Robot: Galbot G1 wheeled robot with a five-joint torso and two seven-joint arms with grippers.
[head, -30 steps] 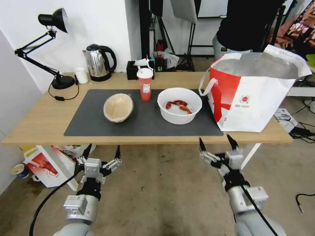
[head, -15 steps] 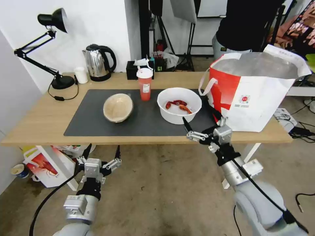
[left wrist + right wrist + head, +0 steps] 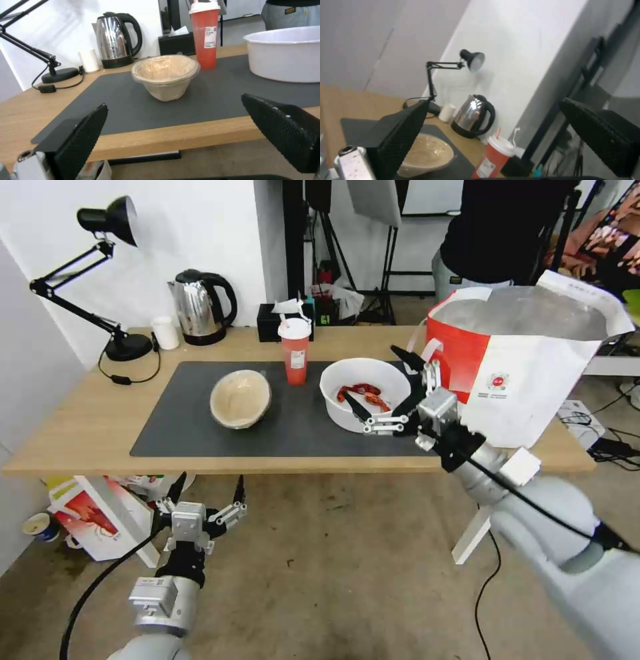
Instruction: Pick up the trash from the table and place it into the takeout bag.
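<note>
**Right gripper at the white bowl, fingers spread**

Light wood table (image 3: 80, 427) ahead of you carries a dark grey mat (image 3: 187, 430). On the mat sit the tan paper bowl (image 3: 240, 399), the red drink cup (image 3: 294, 352) nearer the back edge, and the white bowl (image 3: 364, 393) with crayfish shells. Your right gripper (image 3: 380, 383) hovers over that bowl's right side, fingers spread wide. The takeout bag (image 3: 527, 373) stands open at the table's right end. Your left gripper (image 3: 208, 492) is held level in front of the front edge, spread too.
</note>
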